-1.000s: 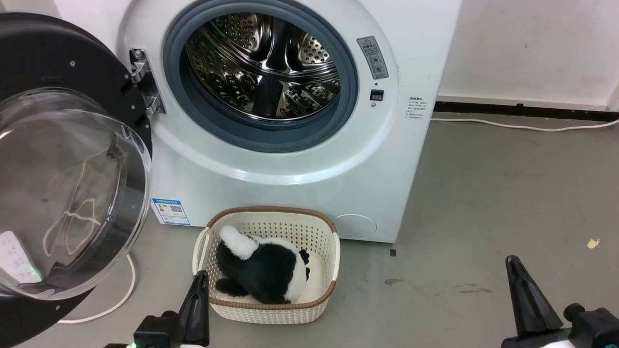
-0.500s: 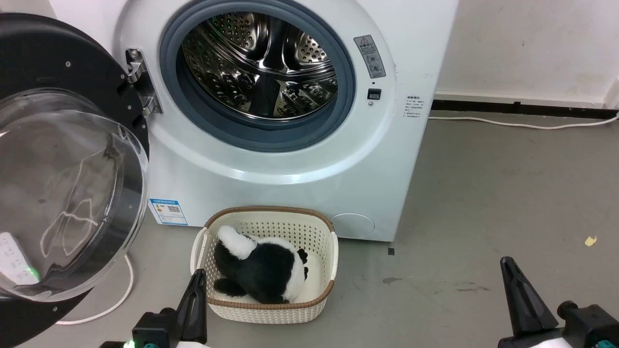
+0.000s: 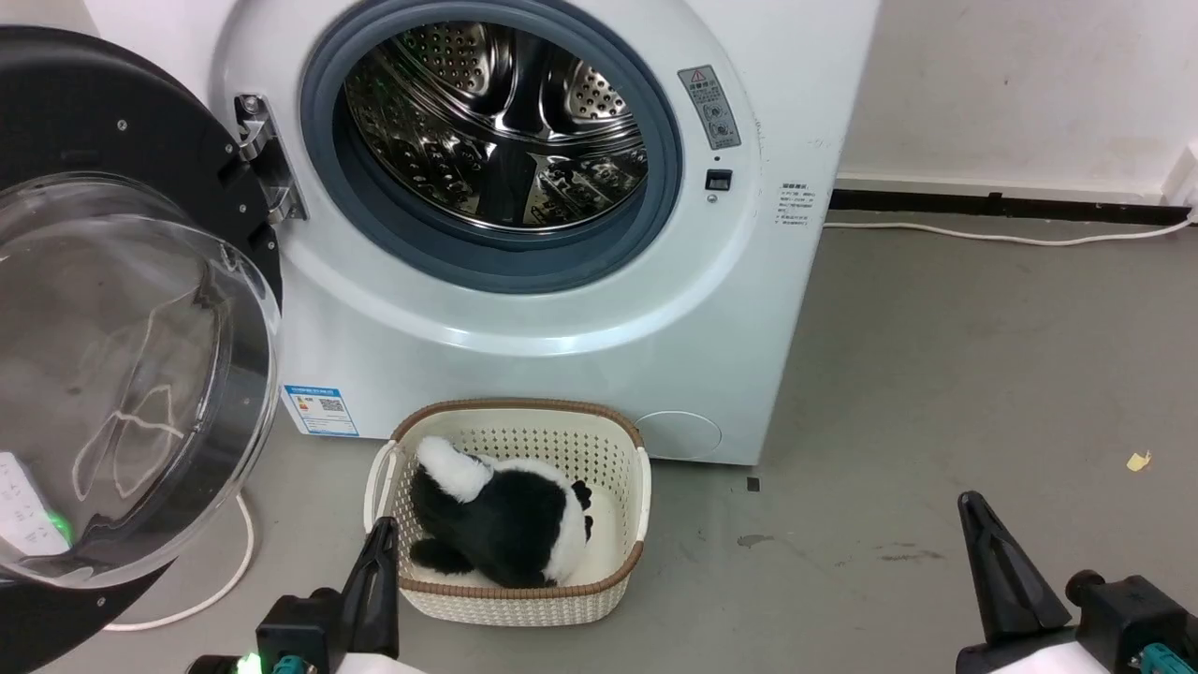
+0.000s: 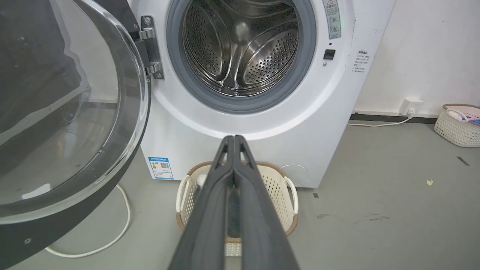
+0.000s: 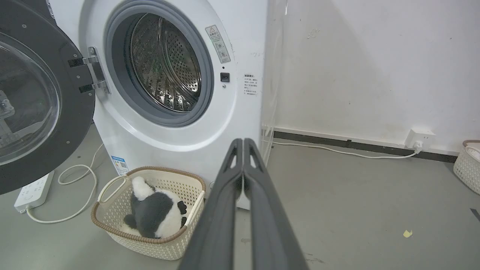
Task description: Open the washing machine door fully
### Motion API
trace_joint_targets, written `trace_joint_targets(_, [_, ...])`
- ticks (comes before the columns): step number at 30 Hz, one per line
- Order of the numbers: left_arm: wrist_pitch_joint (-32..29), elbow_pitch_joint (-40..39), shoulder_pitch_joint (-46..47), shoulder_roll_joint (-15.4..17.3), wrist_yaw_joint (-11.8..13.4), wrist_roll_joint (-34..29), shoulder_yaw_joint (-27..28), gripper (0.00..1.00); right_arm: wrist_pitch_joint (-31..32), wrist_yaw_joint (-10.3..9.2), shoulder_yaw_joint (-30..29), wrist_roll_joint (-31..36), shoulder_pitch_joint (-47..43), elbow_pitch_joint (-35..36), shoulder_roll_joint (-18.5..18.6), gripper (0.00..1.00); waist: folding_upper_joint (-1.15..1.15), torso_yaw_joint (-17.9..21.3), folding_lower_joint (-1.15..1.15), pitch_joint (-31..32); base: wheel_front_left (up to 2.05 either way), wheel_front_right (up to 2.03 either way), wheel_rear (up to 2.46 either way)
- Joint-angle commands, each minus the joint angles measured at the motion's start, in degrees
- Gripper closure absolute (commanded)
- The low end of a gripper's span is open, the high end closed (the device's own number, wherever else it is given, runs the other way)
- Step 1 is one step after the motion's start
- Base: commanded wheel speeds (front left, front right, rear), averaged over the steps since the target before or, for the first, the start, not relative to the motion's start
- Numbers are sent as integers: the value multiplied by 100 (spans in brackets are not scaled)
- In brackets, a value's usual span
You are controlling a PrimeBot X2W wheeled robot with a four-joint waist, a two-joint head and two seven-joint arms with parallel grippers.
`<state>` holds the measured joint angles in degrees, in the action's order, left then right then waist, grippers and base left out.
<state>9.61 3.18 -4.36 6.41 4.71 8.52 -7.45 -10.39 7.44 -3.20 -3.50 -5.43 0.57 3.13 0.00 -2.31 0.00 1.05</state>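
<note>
Item: washing machine door [image 3: 122, 328], a large round glossy black ring with a bulging clear glass bowl [image 3: 112, 374] at its centre. Location: swung out to the left of the washing machine [image 3: 580, 318], hung on a metal hinge [image 3: 262, 159] at the left edge of the grey-rimmed drum opening [image 3: 496, 122], inner face turned toward the robot. It appears widely open; whether any travel remains cannot be told. Handling, as judged: rigid and fairly heavy, moving only on its hinge arc. The gloss plastic and glass are likely slippery. The bowl is the fragile part and a poor place to press. Best contact: the black ring near its free edge, far from the hinge, where a flat push gains most leverage. Nearby: cream basket [image 3: 519, 599] holding a black-and-white plush toy [image 3: 505, 524], on the floor just in front of the machine. Left gripper [image 3: 380, 538]: fingers pressed together, empty, low beside the basket's near left corner. Right gripper [image 3: 973, 515]: likewise closed and empty, well to the right over bare floor.
</note>
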Motion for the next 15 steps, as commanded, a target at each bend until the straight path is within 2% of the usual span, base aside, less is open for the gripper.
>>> trace_joint_targets(1, [-31,-37,111,-11,-34,-75,40,100,33,1,18,39,91,-12,-8,100,0,4,0,-2,0,0,0])
trace_joint_targets(15, [-205,-89,172,-75,-116,-220,172,100,220,2,74,97,176,-20,-11,100,0,47,0,-21,0,0,0])
